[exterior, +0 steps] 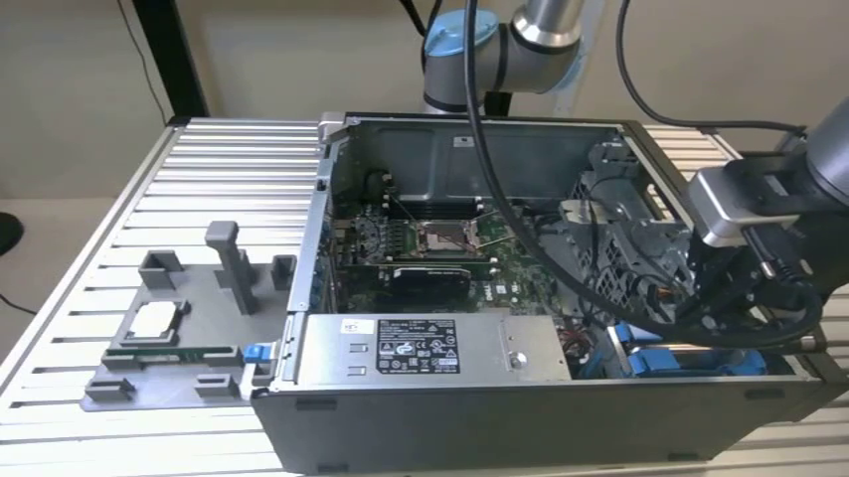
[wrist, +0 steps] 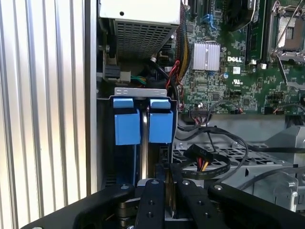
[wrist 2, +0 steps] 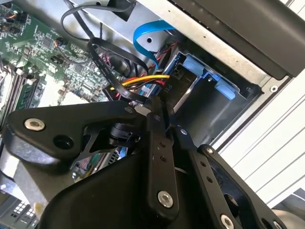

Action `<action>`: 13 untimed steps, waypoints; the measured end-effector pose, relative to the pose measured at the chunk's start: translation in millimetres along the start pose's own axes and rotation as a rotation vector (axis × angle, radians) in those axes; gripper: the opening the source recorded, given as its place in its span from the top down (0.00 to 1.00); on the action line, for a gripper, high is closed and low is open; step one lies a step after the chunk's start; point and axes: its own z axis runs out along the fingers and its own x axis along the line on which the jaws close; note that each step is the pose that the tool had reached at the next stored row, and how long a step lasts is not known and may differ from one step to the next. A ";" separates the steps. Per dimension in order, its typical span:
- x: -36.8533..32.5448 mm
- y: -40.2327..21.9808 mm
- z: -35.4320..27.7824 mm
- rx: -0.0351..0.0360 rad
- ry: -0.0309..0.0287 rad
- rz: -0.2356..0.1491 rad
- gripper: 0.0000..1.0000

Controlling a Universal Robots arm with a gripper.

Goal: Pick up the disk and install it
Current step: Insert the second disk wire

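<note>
A: Where's the disk (wrist: 144, 143)?

B: On edge in the bay by the case wall (wrist: 91, 95), its blue bracket (wrist: 127, 125) flanking it. The gripper (wrist: 167, 183) is pressed together on its near edge.

A: Room?

B: Tight, I'd judge: wall one side, cables (wrist: 209, 162) just beside.

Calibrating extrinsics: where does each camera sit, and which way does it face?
Exterior view: off the arm, high, looking down into the open case; the arm shows.
First wrist view: at the wrist, looking along the tool at the blue carriers and motherboard.
Second wrist view: at the wrist, looking over the tool at a blue carrier.
Shared: both wrist views show tool, carriers, motherboard.
</note>
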 end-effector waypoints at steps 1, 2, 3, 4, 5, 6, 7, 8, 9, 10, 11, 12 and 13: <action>0.1 0.0 0.5 0.0000 0.0001 0.000 1.00; 0.2 0.1 1.0 0.0001 0.0001 0.001 1.00; 0.3 0.1 1.7 0.0002 0.0000 0.001 1.00; 0.4 0.1 2.4 0.0002 0.0000 0.001 1.00; 0.6 0.1 3.3 0.0004 0.0000 0.002 1.00; 0.7 0.1 4.3 0.0004 0.0001 0.002 1.00; 0.9 0.1 5.3 0.0005 0.0000 0.003 1.00; 1.0 0.1 6.4 0.0005 -0.0001 0.003 1.00; 1.2 0.1 7.4 0.0006 -0.0002 0.003 1.00; 1.3 0.1 8.2 0.0006 0.0000 0.004 1.00; 1.3 0.1 8.6 0.0007 0.0011 0.004 1.00; 1.3 0.1 9.0 0.0007 0.0018 0.004 1.00; 1.1 0.1 9.1 0.0008 0.0024 0.004 1.00</action>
